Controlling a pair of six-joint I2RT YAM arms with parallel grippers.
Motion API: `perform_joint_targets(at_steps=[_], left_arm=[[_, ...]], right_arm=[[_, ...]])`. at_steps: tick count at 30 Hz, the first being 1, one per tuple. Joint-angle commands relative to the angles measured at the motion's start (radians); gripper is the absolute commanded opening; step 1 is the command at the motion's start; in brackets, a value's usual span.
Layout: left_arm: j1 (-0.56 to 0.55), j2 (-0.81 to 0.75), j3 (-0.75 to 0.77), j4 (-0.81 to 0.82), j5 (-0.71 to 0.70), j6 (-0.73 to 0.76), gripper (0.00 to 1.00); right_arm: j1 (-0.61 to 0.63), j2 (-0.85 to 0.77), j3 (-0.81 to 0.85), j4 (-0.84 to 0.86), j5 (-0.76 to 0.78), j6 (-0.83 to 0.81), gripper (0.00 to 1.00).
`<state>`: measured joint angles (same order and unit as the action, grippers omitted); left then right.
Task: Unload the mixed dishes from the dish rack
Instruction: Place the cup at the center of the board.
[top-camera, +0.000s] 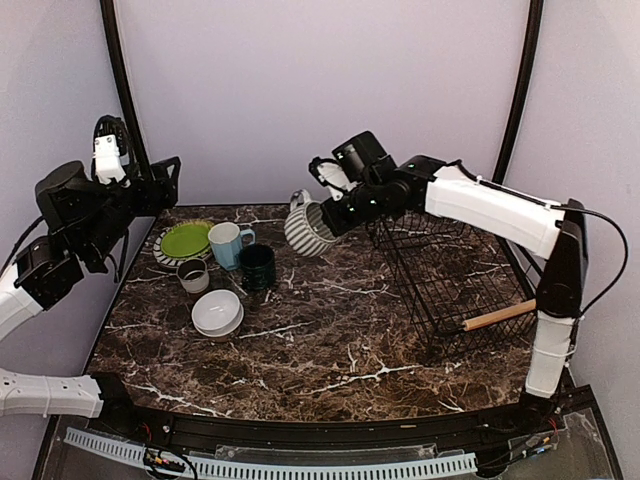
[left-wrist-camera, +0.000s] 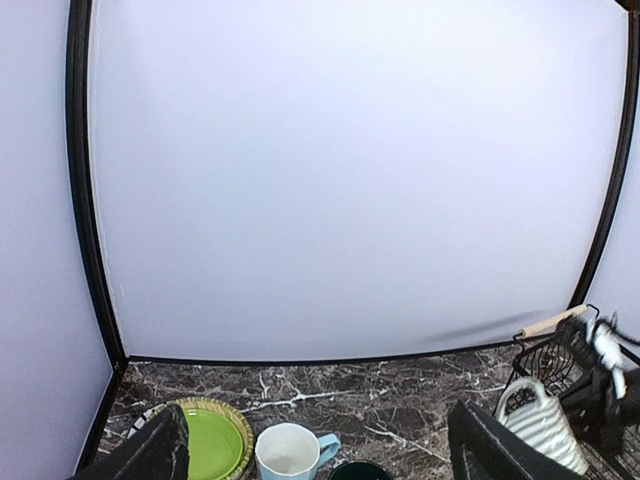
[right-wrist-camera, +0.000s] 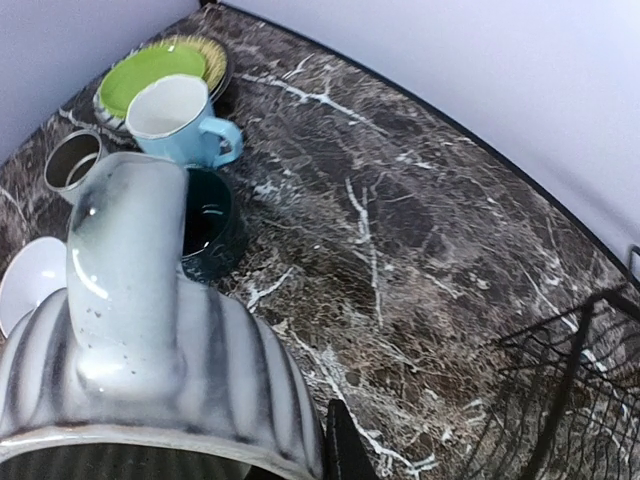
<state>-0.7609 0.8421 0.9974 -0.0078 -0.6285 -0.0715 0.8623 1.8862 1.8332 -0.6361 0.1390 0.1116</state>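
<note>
The striped bowl (top-camera: 306, 230), grey and ribbed with a loop handle, hangs in the air tipped on its side, its mouth toward the rack (top-camera: 440, 270), just left of it. The rack, black wire with wooden rod handles, stands at the right. At the far left the green plate (top-camera: 186, 239) lies on the striped plate (top-camera: 160, 254). The blue mug (top-camera: 226, 243) and dark mug (top-camera: 258, 266) stand upright beside them, the grey cup (top-camera: 193, 275) is in front, and the white bowl (top-camera: 217, 312) is nearest.
</note>
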Motion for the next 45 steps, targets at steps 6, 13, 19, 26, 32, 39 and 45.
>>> perform_joint_targets(at_steps=[6, 13, 19, 26, 32, 39, 45], left_arm=[[0.005, 0.016, -0.005, 0.081, -0.027, 0.035, 0.88], [0.007, 0.017, 0.000, 0.076, -0.013, 0.034, 0.88], [0.007, 0.014, 0.001, 0.074, -0.012, 0.032, 0.88], [0.007, 0.013, 0.002, 0.072, -0.006, 0.033, 0.88], [0.008, 0.010, 0.001, 0.071, -0.009, 0.033, 0.88], [0.008, 0.007, -0.001, 0.071, -0.010, 0.035, 0.88], [0.008, 0.017, -0.001, 0.072, -0.007, 0.038, 0.88]], right_arm=[[0.174, 0.382, 0.436, -0.246, 0.217, -0.141, 0.00], [0.196, 0.491, 0.476, -0.260, 0.190, -0.125, 0.01], [0.197, 0.558, 0.505, -0.289, 0.166, -0.070, 0.00], [0.197, 0.573, 0.491, -0.289, 0.169, -0.058, 0.05], [0.196, 0.583, 0.500, -0.289, 0.150, -0.042, 0.12], [0.195, 0.564, 0.538, -0.317, 0.153, -0.024, 0.25], [0.145, 0.389, 0.462, -0.319, 0.166, 0.026, 0.47]])
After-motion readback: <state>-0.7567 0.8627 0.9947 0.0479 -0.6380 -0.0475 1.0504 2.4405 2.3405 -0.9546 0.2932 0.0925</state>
